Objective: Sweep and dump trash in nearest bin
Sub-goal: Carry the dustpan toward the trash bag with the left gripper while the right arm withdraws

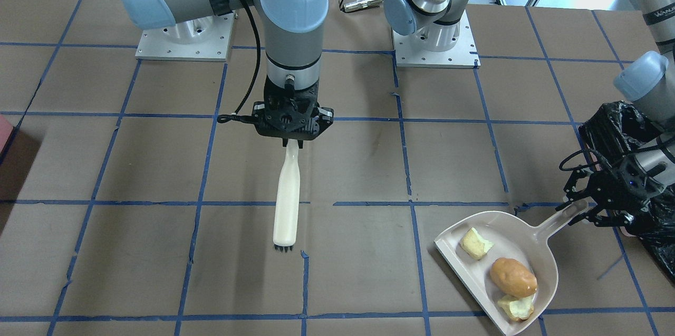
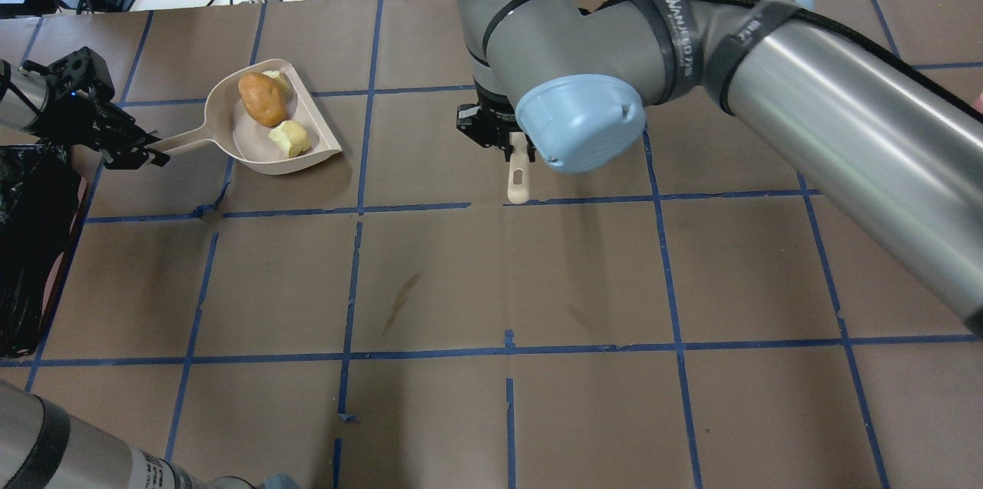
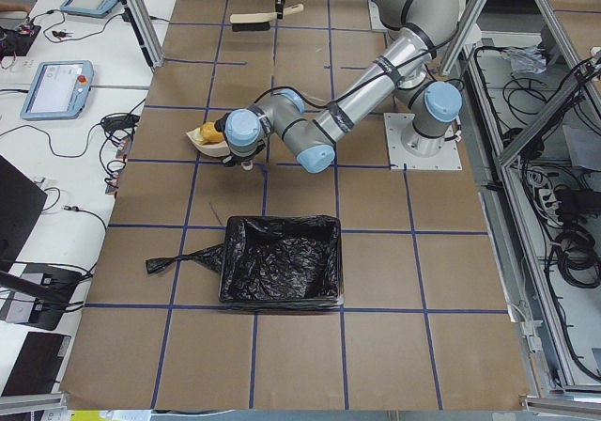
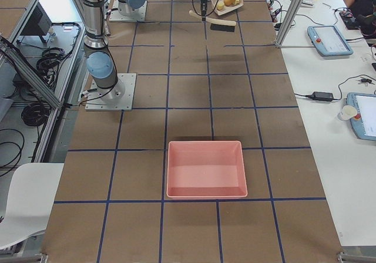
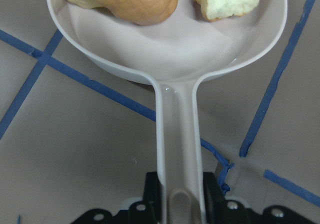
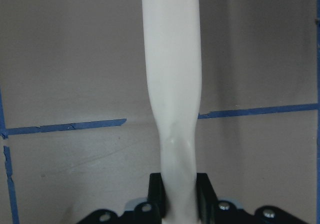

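In the overhead view the bin (image 2: 31, 243) lies about 8 o'clock from the dustpan (image 2: 253, 155) holding the trash (image 2: 262, 98), on the line of its handle (image 2: 188, 138), which the left tool (image 2: 144, 155) clamps tight; the right tool (image 2: 511, 145), closed on the brush (image 2: 519, 180), sits farther off at 3 o'clock.

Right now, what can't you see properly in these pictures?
Overhead view: the brush bristles, hidden under the right arm.
Overhead view: one pale scrap in the dustpan, mostly behind the brown lump.
Front-facing view: the bin, cut off by the right edge, left arm in front.
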`<state>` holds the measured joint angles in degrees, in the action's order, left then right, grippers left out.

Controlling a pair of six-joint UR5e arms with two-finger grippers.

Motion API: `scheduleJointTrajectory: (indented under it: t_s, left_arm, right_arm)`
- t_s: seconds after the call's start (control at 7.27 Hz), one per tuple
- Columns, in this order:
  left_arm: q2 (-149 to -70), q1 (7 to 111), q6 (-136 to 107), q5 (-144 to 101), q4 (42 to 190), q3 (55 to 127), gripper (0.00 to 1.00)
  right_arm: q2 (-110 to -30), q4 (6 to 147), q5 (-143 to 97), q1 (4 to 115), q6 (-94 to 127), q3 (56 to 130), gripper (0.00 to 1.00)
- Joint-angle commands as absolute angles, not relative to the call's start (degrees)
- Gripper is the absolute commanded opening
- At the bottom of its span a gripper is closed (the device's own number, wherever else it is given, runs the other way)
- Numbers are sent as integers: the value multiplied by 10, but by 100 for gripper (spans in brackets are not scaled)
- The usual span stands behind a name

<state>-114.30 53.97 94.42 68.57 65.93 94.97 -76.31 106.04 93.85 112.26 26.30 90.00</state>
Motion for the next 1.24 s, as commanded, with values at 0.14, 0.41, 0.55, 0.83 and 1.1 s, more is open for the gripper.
scheduleJointTrajectory:
  t_s: [0.14, 0.41, 0.55, 0.83, 1.1]
  left_arm:
    - [-1117, 506, 943, 671, 659, 954, 0]
    - [-1090, 469, 936, 651, 658, 957, 0]
    - [-1079, 442, 937, 635, 659, 957, 0]
    - [-1061, 396, 938, 599, 663, 957, 0]
    - [-1050, 345, 940, 564, 668, 952, 0]
  right_arm:
    - [-903, 1058, 942, 1073, 225, 1051, 10]
    - [-962, 1098, 930, 1063, 220, 1133, 10]
    - [-958, 1146, 903, 1069, 244, 1151, 10]
    - [-927, 1187, 840, 1098, 251, 1155, 11]
    - [-869, 1256, 854, 1178, 319, 1156, 11]
